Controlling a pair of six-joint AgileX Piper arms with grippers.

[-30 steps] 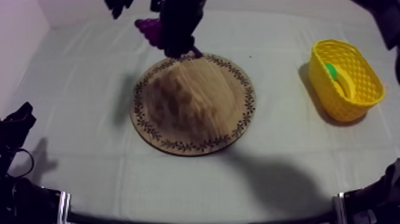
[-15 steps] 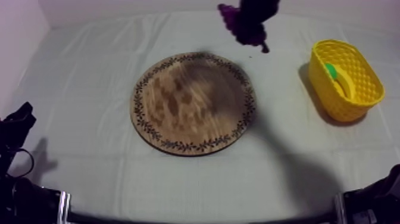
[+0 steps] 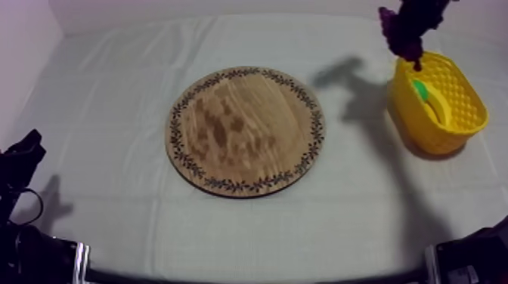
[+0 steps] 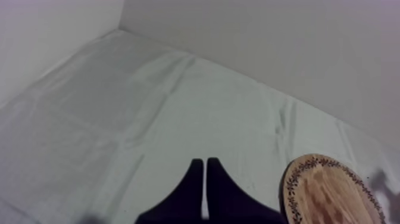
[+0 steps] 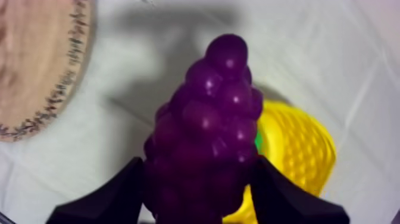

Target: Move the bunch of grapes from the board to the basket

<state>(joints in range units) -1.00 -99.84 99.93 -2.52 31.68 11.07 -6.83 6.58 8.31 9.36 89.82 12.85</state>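
The purple bunch of grapes (image 3: pixel 396 32) hangs in the air just over the far rim of the yellow basket (image 3: pixel 446 113), with my right gripper (image 3: pixel 418 21) shut on it. In the right wrist view the grapes (image 5: pixel 205 131) sit between the two black fingers (image 5: pixel 113 196), with the basket (image 5: pixel 300 149) below and behind them and the round wooden board (image 5: pixel 41 59) off to the side. The board (image 3: pixel 246 130) lies bare in the middle of the table. My left gripper (image 3: pixel 23 155) rests low at the left, its fingers (image 4: pixel 193 184) together as a narrow wedge.
Inside the basket lie a green fruit (image 3: pixel 419 89) and a yellow fruit (image 3: pixel 437 107). The grey-white cloth (image 3: pixel 113 91) spreads around the board. The back wall (image 4: pixel 268 42) rises behind the table, and the board's edge (image 4: pixel 330 190) lies to the right of the left fingers.
My right gripper has carried the grapes rightwards, from behind the board to over the basket's far rim. The left arm has stayed still.
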